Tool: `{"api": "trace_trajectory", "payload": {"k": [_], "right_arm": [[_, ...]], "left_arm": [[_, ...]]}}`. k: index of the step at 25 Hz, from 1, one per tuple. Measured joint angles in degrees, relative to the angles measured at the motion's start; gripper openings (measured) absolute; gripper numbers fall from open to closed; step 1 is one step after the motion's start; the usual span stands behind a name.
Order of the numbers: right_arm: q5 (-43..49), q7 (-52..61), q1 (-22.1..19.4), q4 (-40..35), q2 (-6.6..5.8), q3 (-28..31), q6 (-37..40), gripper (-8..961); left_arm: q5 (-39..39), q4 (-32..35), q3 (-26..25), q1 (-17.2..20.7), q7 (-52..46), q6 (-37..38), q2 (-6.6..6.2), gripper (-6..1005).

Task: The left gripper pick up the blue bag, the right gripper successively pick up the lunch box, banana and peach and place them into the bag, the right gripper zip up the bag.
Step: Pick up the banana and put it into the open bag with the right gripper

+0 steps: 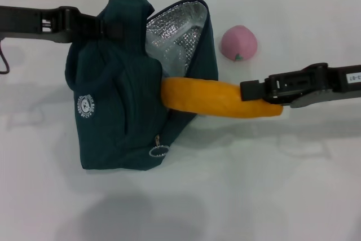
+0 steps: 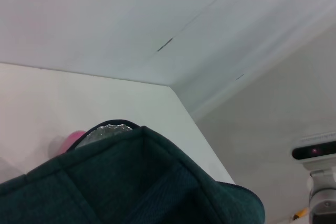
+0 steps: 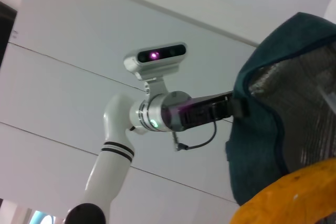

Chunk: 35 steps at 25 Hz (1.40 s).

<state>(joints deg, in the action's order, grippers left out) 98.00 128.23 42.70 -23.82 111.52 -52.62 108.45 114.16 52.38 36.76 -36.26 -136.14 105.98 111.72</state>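
Note:
The blue bag (image 1: 121, 105) stands open on the white table, its foil lining (image 1: 175, 35) showing. My left gripper (image 1: 110, 26) is shut on the bag's upper left edge and holds it up. My right gripper (image 1: 256, 91) is shut on the banana (image 1: 217, 99), which lies level with its far tip inside the bag's mouth. The peach (image 1: 238, 43) sits on the table to the right of the bag. The bag's fabric (image 2: 131, 182) fills the low part of the left wrist view; bag (image 3: 273, 108) and banana (image 3: 294, 195) both appear in the right wrist view. The lunch box is inside the bag.
The zipper ring pull (image 1: 159, 151) hangs at the bag's lower front. White table (image 1: 271, 184) stretches in front of and to the right of the bag. A wall rises behind the table.

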Motion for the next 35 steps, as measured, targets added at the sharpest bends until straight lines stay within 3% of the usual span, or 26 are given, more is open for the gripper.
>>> {"api": "trace_trajectory", "payload": {"k": [13,19,35], "right_arm": [[0.0,0.4,1.8,0.3,1.22,-2.3,-3.7,426],[0.0,0.5,2.1,1.5,1.24,-2.3,-5.4,426],[-0.1,1.7,3.1,2.6,2.98,-3.0,-11.4,425]], "left_arm": [[0.0,-0.9,-0.2,0.1,0.8,1.4,-0.43,36],[-1.3,-3.7,-0.3,0.1,2.1,2.0,-1.44,36],[-1.4,-3.8,0.0,0.1,3.8,2.2,-1.14,36]]}}
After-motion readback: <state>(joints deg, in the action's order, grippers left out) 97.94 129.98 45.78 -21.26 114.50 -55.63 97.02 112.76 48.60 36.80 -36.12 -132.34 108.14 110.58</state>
